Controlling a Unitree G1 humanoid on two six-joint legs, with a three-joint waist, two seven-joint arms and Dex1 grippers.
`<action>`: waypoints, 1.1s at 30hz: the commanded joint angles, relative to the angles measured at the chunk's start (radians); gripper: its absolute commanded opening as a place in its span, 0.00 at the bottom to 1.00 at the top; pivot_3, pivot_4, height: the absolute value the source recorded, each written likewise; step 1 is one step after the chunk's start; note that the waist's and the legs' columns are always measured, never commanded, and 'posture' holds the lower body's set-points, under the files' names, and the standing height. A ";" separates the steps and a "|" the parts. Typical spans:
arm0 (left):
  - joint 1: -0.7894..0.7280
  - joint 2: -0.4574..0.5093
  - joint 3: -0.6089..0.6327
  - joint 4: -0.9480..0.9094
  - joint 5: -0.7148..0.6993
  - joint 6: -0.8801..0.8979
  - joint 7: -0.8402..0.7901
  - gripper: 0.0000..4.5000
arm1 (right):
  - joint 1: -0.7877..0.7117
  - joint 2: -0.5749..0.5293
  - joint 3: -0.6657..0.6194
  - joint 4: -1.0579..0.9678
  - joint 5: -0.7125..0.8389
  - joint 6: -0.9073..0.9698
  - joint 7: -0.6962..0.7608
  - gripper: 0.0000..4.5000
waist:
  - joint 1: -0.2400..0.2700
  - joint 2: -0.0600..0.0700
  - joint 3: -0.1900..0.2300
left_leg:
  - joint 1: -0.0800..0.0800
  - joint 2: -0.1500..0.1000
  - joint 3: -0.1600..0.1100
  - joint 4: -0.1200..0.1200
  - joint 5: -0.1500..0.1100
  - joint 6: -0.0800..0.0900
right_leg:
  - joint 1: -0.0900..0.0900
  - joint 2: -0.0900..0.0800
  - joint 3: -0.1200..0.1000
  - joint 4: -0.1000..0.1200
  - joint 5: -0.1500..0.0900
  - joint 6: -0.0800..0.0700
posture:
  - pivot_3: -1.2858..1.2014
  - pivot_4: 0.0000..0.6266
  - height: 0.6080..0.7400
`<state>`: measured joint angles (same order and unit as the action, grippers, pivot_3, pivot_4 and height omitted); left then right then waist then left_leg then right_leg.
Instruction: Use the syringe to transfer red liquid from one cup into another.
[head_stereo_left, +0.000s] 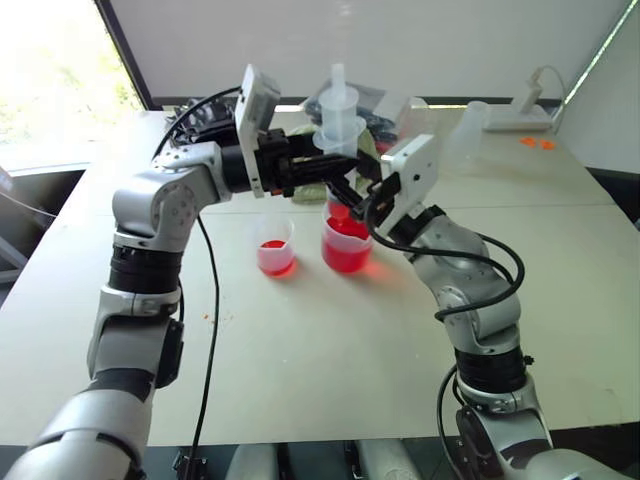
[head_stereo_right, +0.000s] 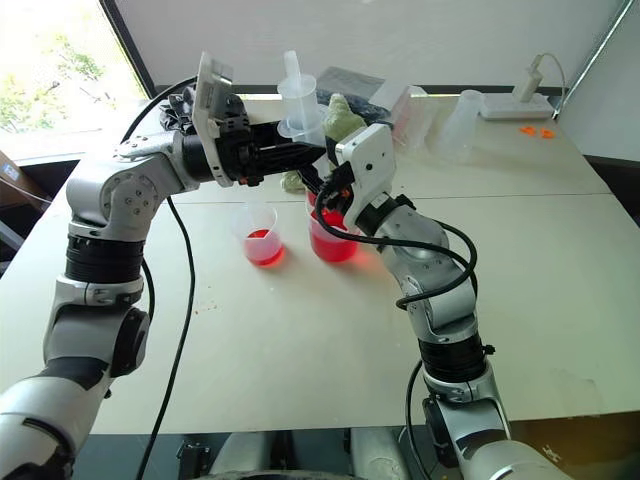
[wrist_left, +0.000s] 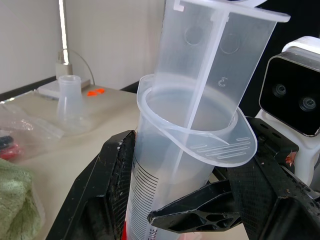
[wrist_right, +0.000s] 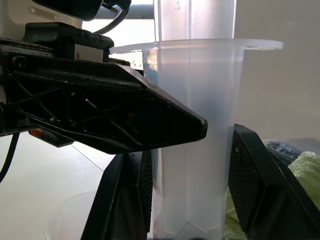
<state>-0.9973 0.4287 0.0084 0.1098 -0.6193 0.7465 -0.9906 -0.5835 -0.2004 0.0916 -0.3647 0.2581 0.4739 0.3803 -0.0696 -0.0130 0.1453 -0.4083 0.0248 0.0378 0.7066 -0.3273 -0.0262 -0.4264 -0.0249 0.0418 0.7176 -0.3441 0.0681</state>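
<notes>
The syringe (head_stereo_left: 338, 115) stands upright over the wide beaker (head_stereo_left: 346, 248), which holds red liquid (head_stereo_left: 345, 258). Its white plunger is drawn partly out, and its tip is hidden behind the grippers. My right gripper (head_stereo_left: 355, 200) is shut on the lower barrel (wrist_right: 195, 140), which sits between its fingers (wrist_right: 257, 190). My left gripper (head_stereo_left: 343, 170) reaches in from the left. It is open, with its fingers (wrist_left: 112, 190) on either side of the barrel just under the flange. The small cup (head_stereo_left: 276, 250) stands left of the beaker with a little red liquid at its bottom.
A green cloth (head_stereo_right: 340, 115) and plastic bags lie behind the cups. A clear tumbler (head_stereo_right: 458, 125), a white power block (head_stereo_right: 520, 100) and orange bits (head_stereo_right: 537, 130) sit at the back right. A black cable (head_stereo_left: 212, 330) hangs from my left arm over the table.
</notes>
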 joint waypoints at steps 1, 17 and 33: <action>-0.032 -0.004 0.003 -0.015 -0.001 -0.019 -0.007 0.46 | -0.008 0.009 -0.003 -0.049 0.012 -0.016 -0.003 0.32 | 0.000 0.000 0.000 | 0.000 0.000 0.000 0.000 0.000 0.000 | 0.000 0.000 0.000 0.000 0.000 0.000 | 0.52 0.24 1.00; -0.030 -0.005 0.011 -0.045 -0.015 0.005 -0.012 0.37 | -0.003 0.005 -0.010 -0.056 0.040 0.017 0.009 0.32 | 0.001 0.000 0.000 | 0.000 0.000 0.000 0.000 0.000 0.000 | 0.000 0.000 0.000 0.000 0.000 0.000 | 0.52 0.24 1.00; -0.026 0.029 0.005 -0.044 0.009 -0.021 -0.027 0.37 | 0.029 -0.130 -0.070 -0.112 0.176 0.164 0.126 0.99 | 0.003 0.000 0.000 | 0.000 0.000 0.000 0.000 0.000 0.000 | 0.000 0.000 0.000 0.000 0.000 0.000 | 0.52 0.24 1.00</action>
<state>-1.0011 0.4354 -0.0010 0.1016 -0.6141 0.7531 -1.0061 -0.5640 -0.2964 0.0634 -0.4148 0.3714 0.5998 0.4570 -0.0665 -0.0130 0.1453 -0.4084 0.0247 0.0378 0.7066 -0.3273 -0.0261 -0.4261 -0.0250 0.0418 0.7173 -0.3441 0.0681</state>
